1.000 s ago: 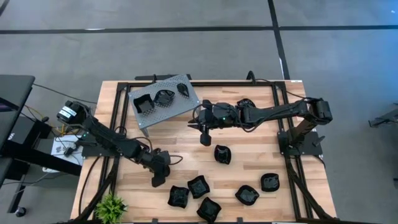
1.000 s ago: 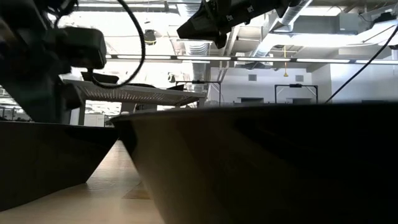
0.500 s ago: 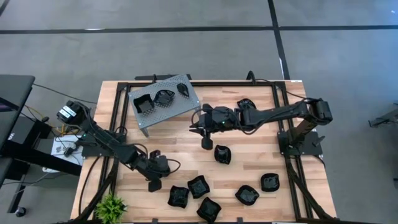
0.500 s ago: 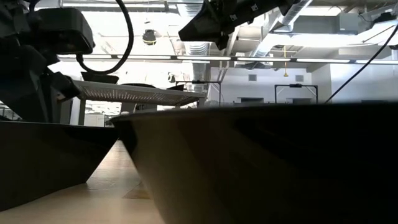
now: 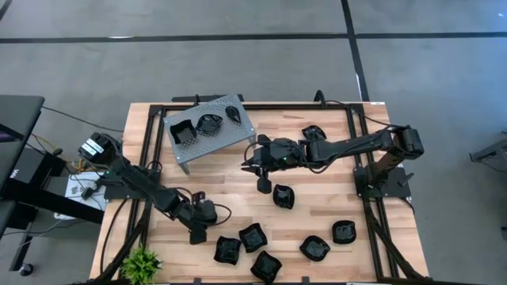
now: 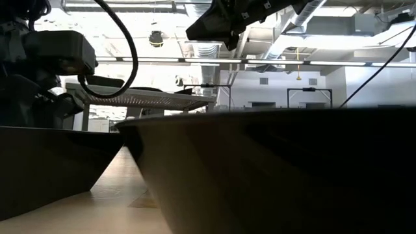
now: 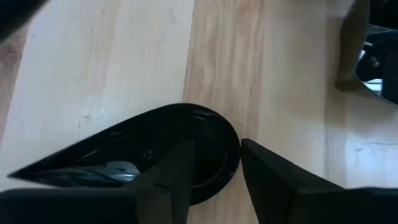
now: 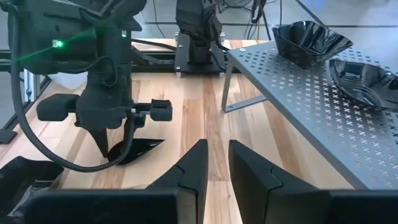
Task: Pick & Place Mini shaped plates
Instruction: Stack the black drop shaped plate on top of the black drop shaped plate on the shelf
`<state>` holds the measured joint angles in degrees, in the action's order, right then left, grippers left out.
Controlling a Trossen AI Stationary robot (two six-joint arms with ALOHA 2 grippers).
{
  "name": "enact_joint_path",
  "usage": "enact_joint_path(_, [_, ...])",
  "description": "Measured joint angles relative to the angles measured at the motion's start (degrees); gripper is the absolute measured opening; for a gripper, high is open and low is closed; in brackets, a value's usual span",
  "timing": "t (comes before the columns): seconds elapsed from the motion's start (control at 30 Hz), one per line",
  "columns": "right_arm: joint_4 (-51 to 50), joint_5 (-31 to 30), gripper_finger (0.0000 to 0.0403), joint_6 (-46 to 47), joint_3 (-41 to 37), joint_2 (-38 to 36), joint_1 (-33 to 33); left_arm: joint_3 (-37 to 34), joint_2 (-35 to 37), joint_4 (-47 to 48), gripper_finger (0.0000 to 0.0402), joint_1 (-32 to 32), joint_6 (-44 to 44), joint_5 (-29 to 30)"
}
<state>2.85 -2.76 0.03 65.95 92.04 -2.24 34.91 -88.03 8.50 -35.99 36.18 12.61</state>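
Several glossy black mini plates lie along the table's near edge (image 5: 253,236), one lies mid-table (image 5: 283,195), and one sits by the right arm (image 5: 313,132). Three more rest on the grey perforated tray (image 5: 218,141). My left gripper (image 5: 196,231) is low over a teardrop plate (image 7: 155,155), which lies flat on the wood. It is open and straddles the plate's rounded end. My right gripper (image 5: 264,184) hangs beside the mid-table plate, toward the table's left. Its fingers (image 8: 193,168) are open by a narrow gap and hold nothing. My left gripper comes from above, pointing down, over the teardrop plate's rounded end (image 7: 231,146). One finger (image 7: 180,165) stands inside the dish and the other outside its rim. I cannot tell whether either finger touches the plate. The plate lies on the table.
The tray stands on legs at the table's far left (image 8: 298,87). Black frame rails run along the table's edges (image 5: 354,158). A small green plant sits at the near left corner (image 5: 142,261). Bare wood lies between the tray and the near plates. Big dark plates fill the low view (image 6: 260,169).
My left gripper has moved a little toward the table's near left and come down over the teardrop plate. My right gripper has shifted slightly toward the near edge, closer to the mid-table plate. No plate has moved.
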Motion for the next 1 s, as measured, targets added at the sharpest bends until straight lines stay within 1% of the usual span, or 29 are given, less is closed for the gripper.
enact_joint_path(0.1, [0.02,0.00,0.0059,-0.01,0.00,0.00,0.00,0.12,-0.84,-0.38,0.0134,-0.02,-0.01,0.91])
enact_joint_path(0.17, [0.04,0.00,0.0059,0.00,0.00,0.01,0.00,0.12,-0.92,-0.36,0.0126,-0.02,-0.24,0.91])
enact_joint_path(0.3, [0.04,0.00,0.0059,-0.01,0.00,0.01,0.00,0.12,-0.99,-0.43,0.0100,-0.51,-0.48,0.48])
enact_joint_path(0.47, [0.07,0.00,0.0059,-0.02,0.00,0.01,0.00,0.08,-1.03,-0.08,0.0065,-2.64,-5.47,0.06])
enact_joint_path(0.57, [0.07,0.00,0.0059,-0.02,0.00,0.01,0.00,0.08,-1.02,-0.03,0.0046,-3.53,-6.36,-0.53])
enact_joint_path(0.67, [0.07,0.00,0.0059,-0.02,0.00,0.01,0.00,-0.03,-0.04,0.64,0.0033,-4.65,-6.40,-3.44])
enact_joint_path(0.8, [0.13,0.00,0.0059,-0.02,0.00,-0.01,0.00,-0.36,3.67,1.86,0.0027,-6.24,-5.89,-7.44])
enact_joint_path(0.87, [0.13,0.00,0.0059,-0.02,0.00,0.01,0.00,-0.23,6.26,1.78,0.0028,-7.14,-5.41,-7.90])
enact_joint_path(1.0, [0.13,0.00,0.0059,-0.02,0.00,0.01,0.00,-0.23,9.75,5.25,0.0043,-8.66,-3.57,-7.74])
